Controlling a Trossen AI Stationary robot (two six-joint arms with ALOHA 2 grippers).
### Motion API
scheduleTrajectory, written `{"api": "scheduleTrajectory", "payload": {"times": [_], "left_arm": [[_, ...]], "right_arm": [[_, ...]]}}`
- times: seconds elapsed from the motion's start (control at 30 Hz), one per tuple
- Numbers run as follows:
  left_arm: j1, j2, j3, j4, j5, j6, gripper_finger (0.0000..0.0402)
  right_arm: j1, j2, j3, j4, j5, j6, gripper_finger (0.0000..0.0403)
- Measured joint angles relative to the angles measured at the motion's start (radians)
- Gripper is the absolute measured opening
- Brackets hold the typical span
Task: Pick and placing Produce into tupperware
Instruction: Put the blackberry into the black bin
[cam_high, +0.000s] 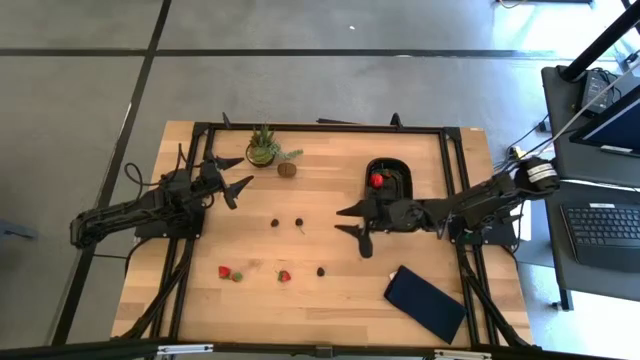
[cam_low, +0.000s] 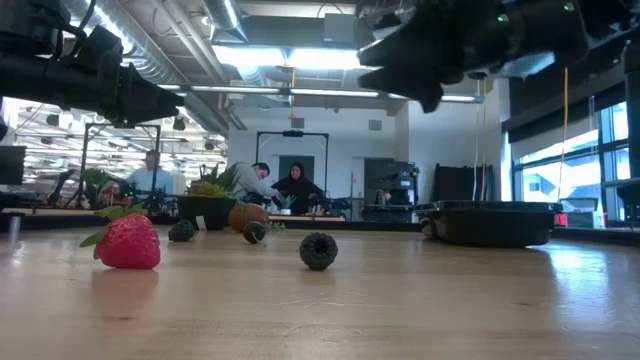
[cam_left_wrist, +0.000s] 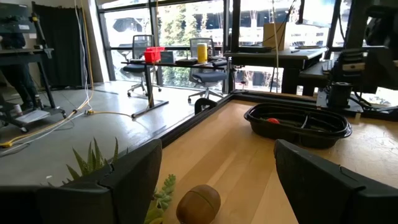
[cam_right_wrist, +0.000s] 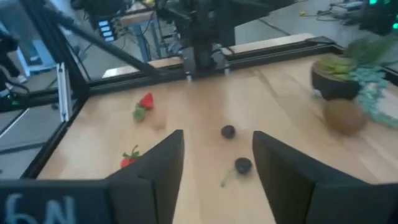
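High view: one strawberry (cam_high: 377, 180) lies in the black container (cam_high: 400, 170) at the desk's (cam_high: 330, 290) far right, and the right gripper (cam_high: 352, 226) hovers beside it with jaws spread and empty. Two strawberries (cam_high: 225, 271), three dark berries (cam_high: 298, 222) and a brown fruit (cam_high: 287, 169) lie on the wood. The left gripper (cam_high: 235, 178), jaws spread, waits near the potted plant (cam_high: 263, 147); no writing is readable.

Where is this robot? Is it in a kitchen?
Not a kitchen; it looks like a robot lab or workshop. Beyond the wooden table are desks with office chairs, people at benches, and a laptop beside the rig.
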Motion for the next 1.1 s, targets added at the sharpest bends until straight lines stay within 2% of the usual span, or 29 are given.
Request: {"api": "scheduleTrajectory", "payload": {"times": [0.23, 0.4, 0.5, 0.63, 0.87, 1.1], "left_arm": [[0.0, 0.0, 0.0, 0.0, 0.0, 0.0, 0.0302], [0.0, 0.0, 0.0, 0.0, 0.0, 0.0, 0.0302], [0.0, 0.0, 0.0, 0.0, 0.0, 0.0, 0.0302], [0.0, 0.0, 0.0, 0.0, 0.0, 0.0, 0.0302], [0.0, 0.0, 0.0, 0.0, 0.0, 0.0, 0.0302], [0.0, 0.0, 0.0, -0.001, -0.001, 0.0, 0.0302]], "right_arm": [[0.029, 0.164, 0.097, -0.022, 0.0, -0.04, 0.0295], [0.038, 0.266, 0.128, -0.023, 0.0, 0.057, 0.0345], [0.047, 0.321, 0.147, -0.022, 0.0, 0.135, 0.0352], [0.069, 0.395, 0.172, -0.022, 0.0, 0.152, 0.0353], [0.121, 0.513, 0.252, -0.026, -0.002, 0.057, 0.0353], [0.16, 0.543, 0.32, -0.082, -0.034, 0.038, 0.0353]]}}
